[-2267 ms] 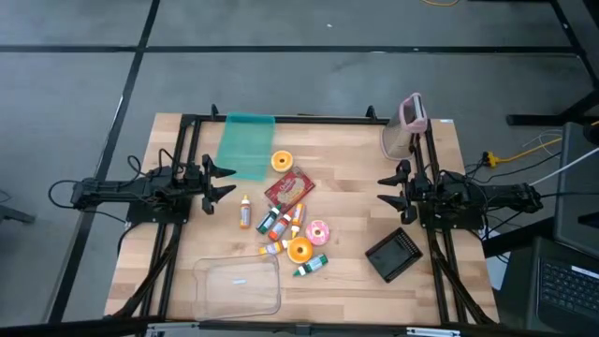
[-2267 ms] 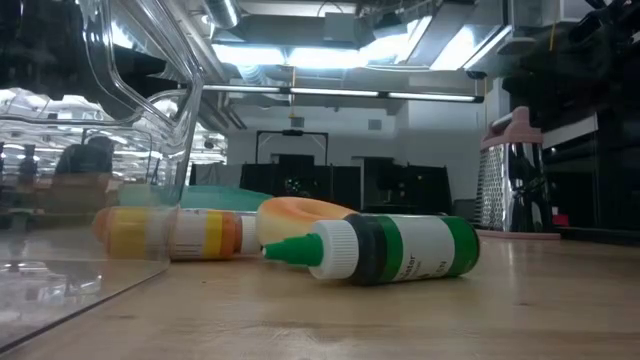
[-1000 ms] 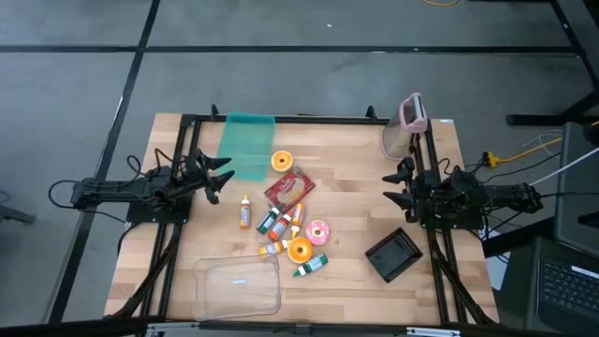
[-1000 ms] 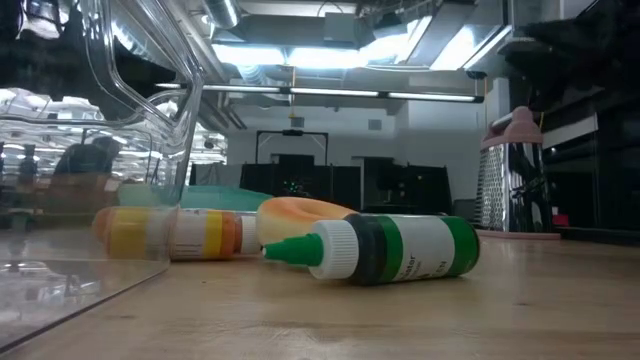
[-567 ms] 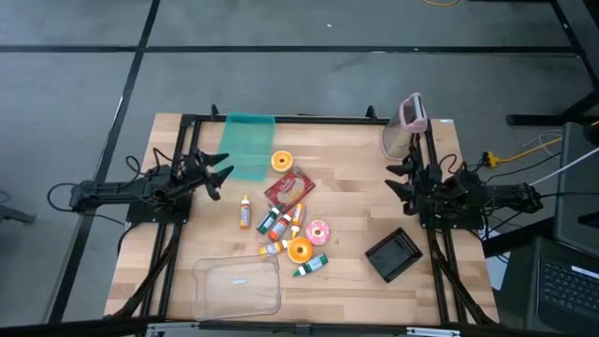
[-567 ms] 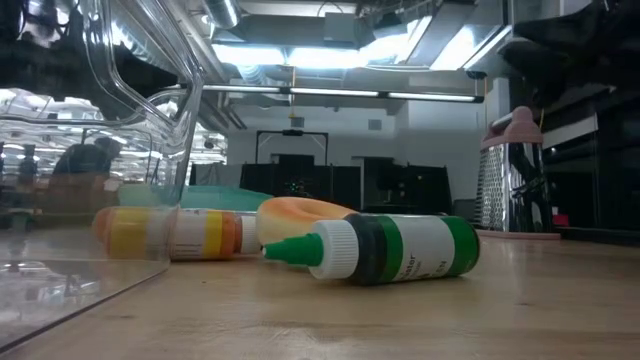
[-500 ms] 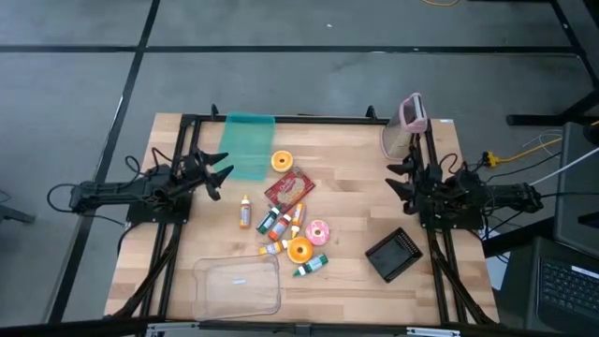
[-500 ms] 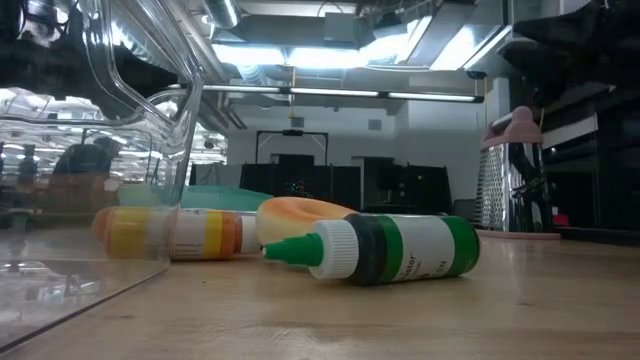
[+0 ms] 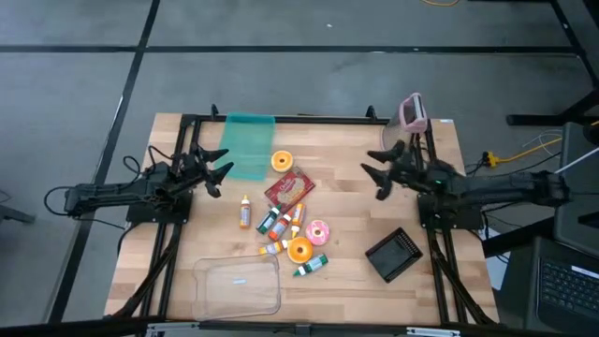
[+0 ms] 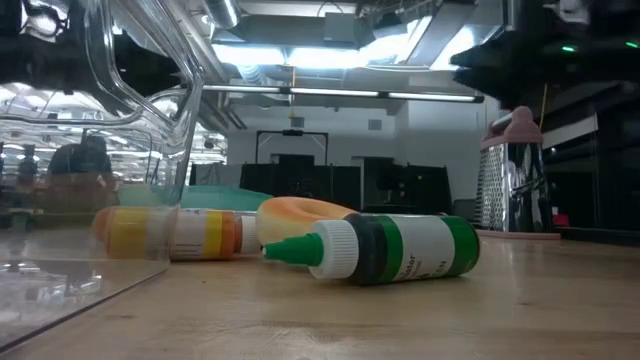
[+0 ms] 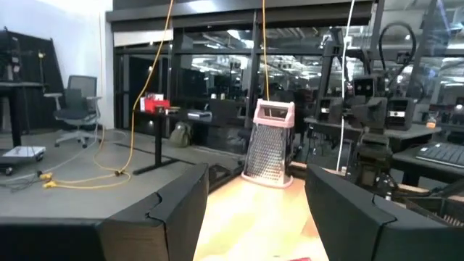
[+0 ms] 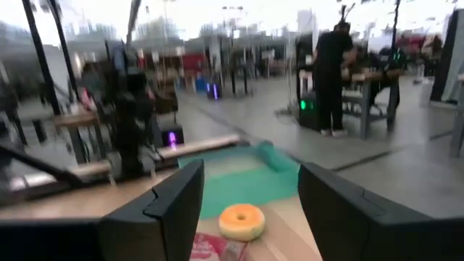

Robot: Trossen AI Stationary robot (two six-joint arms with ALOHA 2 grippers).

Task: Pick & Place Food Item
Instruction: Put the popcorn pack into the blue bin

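Observation:
Food items lie in a loose heap mid-table: an orange donut (image 9: 282, 161) (image 12: 241, 221), a red snack packet (image 9: 289, 190), a pink donut (image 9: 318, 232) and a second orange donut (image 9: 299, 249) (image 10: 300, 216), among several small bottles (image 9: 278, 225). My left gripper (image 9: 223, 164) hovers open at the table's left, beside the green mat (image 9: 246, 145). My right gripper (image 9: 372, 180) hovers open right of the heap, pointing level toward it; in its wrist view the far orange donut shows between its fingers, well ahead. Neither holds anything.
A clear plastic container (image 9: 239, 285) (image 10: 90, 150) stands at the near edge. A pink-topped grater (image 9: 407, 126) (image 11: 270, 145) stands at the far right, and a black block (image 9: 393, 255) lies near right. A green-capped bottle (image 10: 395, 248) lies in front of the low camera. People stand in the room beyond.
My right gripper has reached out from the table's right edge toward the heap in the middle, rising a little and turning toward the far orange donut, mostly in the last half second. It stays open. The objects have not moved.

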